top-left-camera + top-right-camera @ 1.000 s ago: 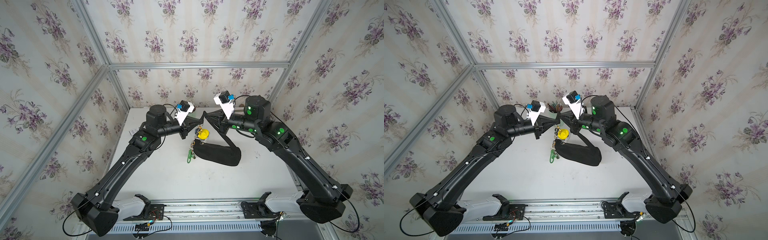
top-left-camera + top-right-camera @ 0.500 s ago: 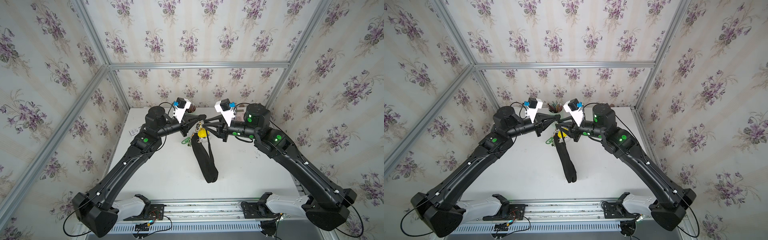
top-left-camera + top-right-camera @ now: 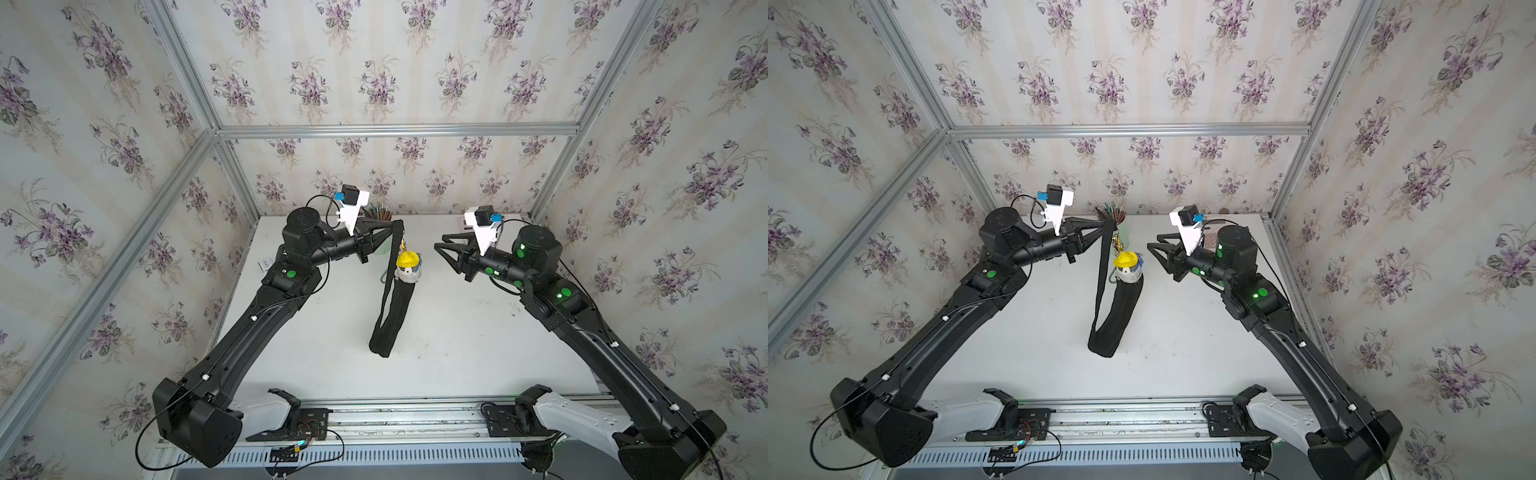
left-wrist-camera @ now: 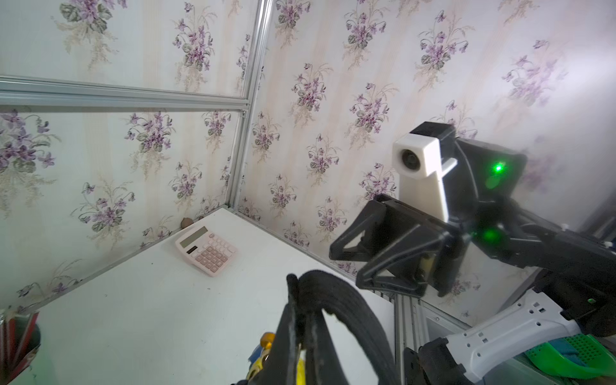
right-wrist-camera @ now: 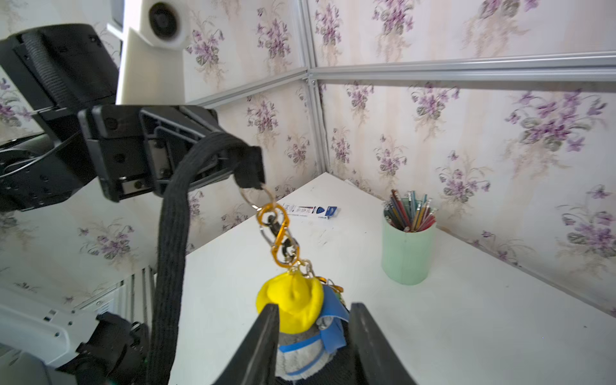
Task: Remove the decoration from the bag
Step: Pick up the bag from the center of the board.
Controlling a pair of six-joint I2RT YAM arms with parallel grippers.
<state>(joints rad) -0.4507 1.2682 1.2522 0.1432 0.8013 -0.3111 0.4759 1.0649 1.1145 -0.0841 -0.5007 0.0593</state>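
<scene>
I had the left gripper (image 3: 390,226) clamped on the strap (image 5: 170,233), with the black crescent-shaped soft fabric bag (image 3: 397,316) dangling limp. The green-cord keychain (image 5: 277,245) with its gold-orange clasp hung just above the yellow-capped grey plush charm (image 3: 408,266). It looked light and swingy, so I'd pinch the stiff clasp. My right gripper (image 3: 439,243) gaped empty beside that plush, open air between.

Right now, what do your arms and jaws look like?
The left arm and right arm are matte black with green indicator dots, clipped cables and white base housings. Both wrists carry white camera mounts with blue plugs; the jaws are black, triangular open frames.
</scene>
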